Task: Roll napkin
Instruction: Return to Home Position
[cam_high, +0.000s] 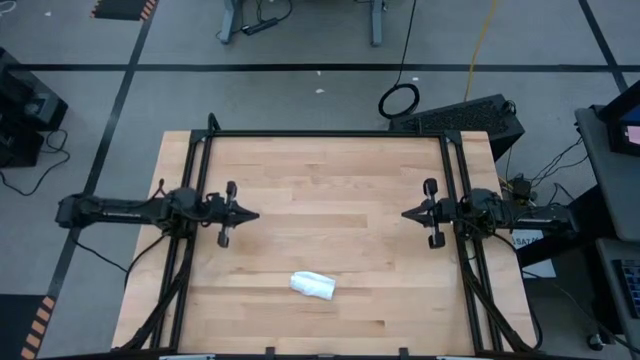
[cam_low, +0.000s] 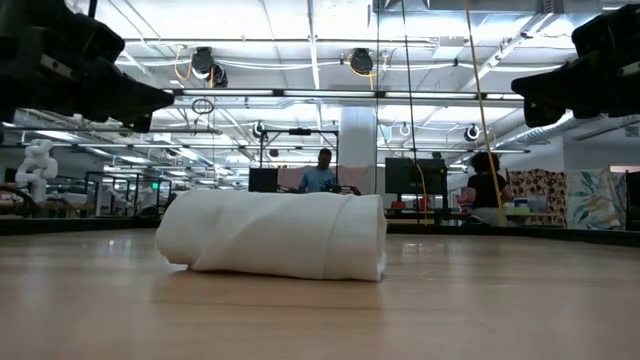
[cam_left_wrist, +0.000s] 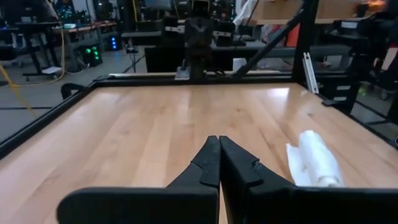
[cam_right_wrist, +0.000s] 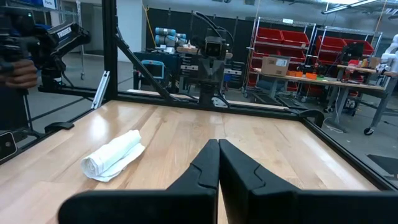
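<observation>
Both closed: left end effector (cam_high: 254, 215), right end effector (cam_high: 406, 214), napkin (cam_high: 313, 285) apart on table (cam_high: 330, 175)

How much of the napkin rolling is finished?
Nearly all of it looks done. The napkin lies rolled into a little tube on the table, with nothing touching it. The left end effector and right end effector are shut, empty and off at the sides. Nothing seems left except parking.
</observation>
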